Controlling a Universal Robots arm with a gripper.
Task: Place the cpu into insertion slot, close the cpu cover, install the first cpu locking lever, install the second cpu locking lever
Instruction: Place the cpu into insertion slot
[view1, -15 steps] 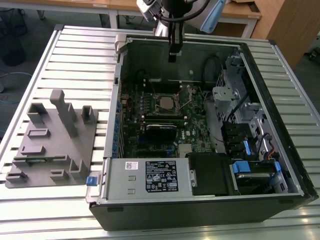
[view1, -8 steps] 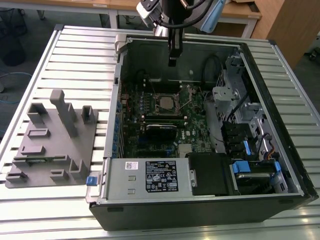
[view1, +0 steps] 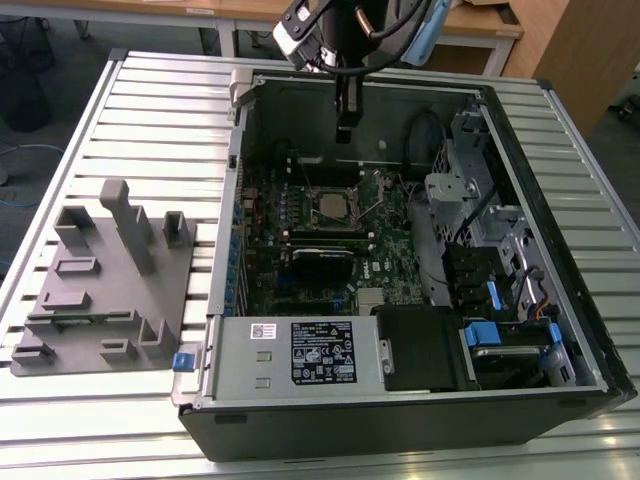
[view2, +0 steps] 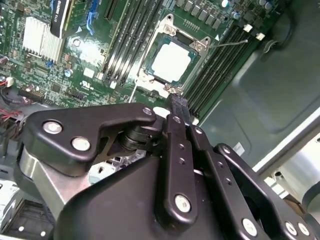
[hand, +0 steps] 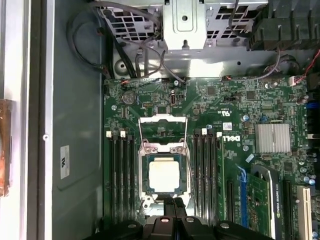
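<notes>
1. Your pincer (hand: 173, 201) is narrow: tips pressed together with nothing between them. It hangs above the board, just beside the slot's edge.
2. The cpu (hand: 164, 176) is already sitting flat in the slot (hand: 144, 172), pale metal top up, and it looks square to the rim in both wrist views.
3. Handling, my guess: the cpu is light, stiff and flat with a smooth, slippery top. If you have to touch it, go for opposite edges and don't press down hard. The contacts under it bend easily.
4. Just past the cpu, the cover (hand: 162, 119) is flipped open and away from the slot, so it isn't closed yet. It's thin sheet metal, rigid but hinged, and I'd reckon a light push on the free edge swings it. Don't grab across the cut-out.
5. A thin wire lever (view2: 227, 44) sticks out from a slot corner and looks unlatched. It's probably springy and skinny and will slip off smooth pads, so take it near the bent end.
6. Further out in the exterior view, the open case (view1: 400, 400) lies on the slatted desk (view1: 150, 100). A grey fixture (view1: 100, 270) sits on the exterior view's left.
</notes>
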